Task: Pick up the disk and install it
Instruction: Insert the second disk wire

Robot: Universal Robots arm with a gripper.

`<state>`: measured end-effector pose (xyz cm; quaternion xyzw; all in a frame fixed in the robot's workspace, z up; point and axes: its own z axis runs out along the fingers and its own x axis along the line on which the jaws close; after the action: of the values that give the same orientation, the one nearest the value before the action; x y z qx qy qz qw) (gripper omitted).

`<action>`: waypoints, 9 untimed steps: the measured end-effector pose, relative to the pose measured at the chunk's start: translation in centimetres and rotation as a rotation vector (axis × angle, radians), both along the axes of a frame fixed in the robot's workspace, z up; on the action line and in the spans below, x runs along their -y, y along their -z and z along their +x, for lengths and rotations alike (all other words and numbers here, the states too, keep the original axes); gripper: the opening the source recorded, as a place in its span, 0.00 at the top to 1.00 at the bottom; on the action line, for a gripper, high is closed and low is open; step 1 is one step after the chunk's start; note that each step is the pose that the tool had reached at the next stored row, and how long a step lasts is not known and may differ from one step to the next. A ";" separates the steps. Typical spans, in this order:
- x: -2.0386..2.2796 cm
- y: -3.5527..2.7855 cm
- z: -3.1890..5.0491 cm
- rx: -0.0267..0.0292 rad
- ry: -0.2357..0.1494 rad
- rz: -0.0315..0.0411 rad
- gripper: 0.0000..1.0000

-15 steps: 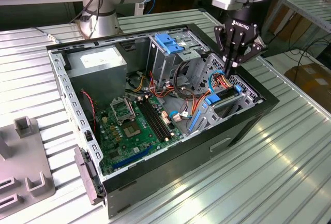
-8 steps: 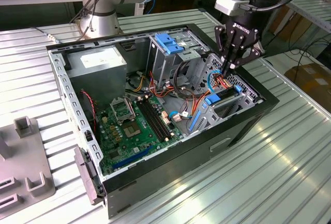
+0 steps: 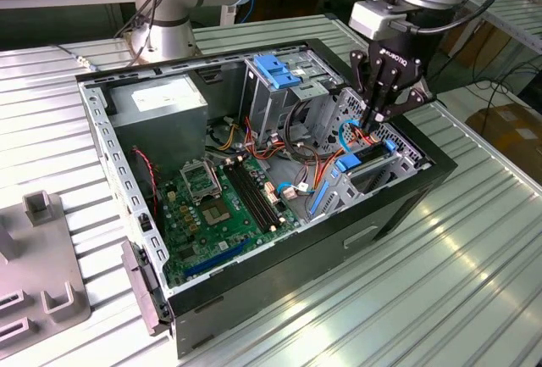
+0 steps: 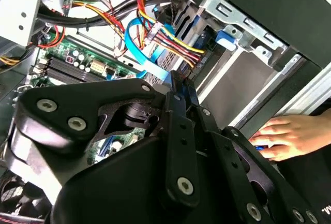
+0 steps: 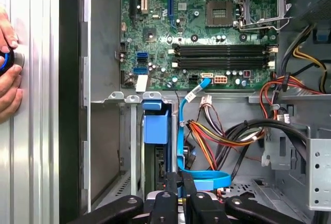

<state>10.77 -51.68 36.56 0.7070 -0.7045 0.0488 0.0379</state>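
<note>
The disk (image 3: 370, 157) stands on edge in the drive bay at the case's corner on the exterior view's right, its blue bracket (image 3: 349, 162) showing at the end. In the first wrist view the blue bracket (image 5: 155, 125) sits in the slot beside a looped blue data cable (image 5: 207, 176). My gripper (image 3: 377, 119) hangs beside the bay with its fingers closed on something thin, most likely the blue cable's end. Their tips (image 5: 178, 185) reach down beside the disk, and I cannot tell whether they touch it. The second wrist view shows the closed gripper (image 4: 181, 81) at the blue cable's end.
The open computer case holds a green motherboard (image 3: 220, 202), a grey power supply (image 3: 161, 100), a drive cage with a blue latch (image 3: 275, 70) and loose coloured wires (image 5: 217, 136). A person's hand (image 5: 8, 63) rests on the table beside the case. A grey fixture (image 3: 38, 257) lies at the exterior view's left.
</note>
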 end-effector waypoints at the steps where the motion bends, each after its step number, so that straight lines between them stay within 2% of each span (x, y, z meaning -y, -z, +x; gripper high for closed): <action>1: 0.04 0.04 -0.08 0.0038 -0.001 -0.0001 0.84; 2: 0.08 0.10 -0.18 0.0067 -0.002 -0.0001 0.84; 5: 0.14 0.26 -0.36 0.0072 -0.010 0.0000 0.84; 6: 0.30 0.35 -0.53 0.0087 -0.013 0.0003 0.84; 9: 0.56 0.45 -0.76 0.0211 -0.018 0.0004 0.84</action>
<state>10.01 -52.25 36.11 0.7128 -0.6985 0.0565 0.0299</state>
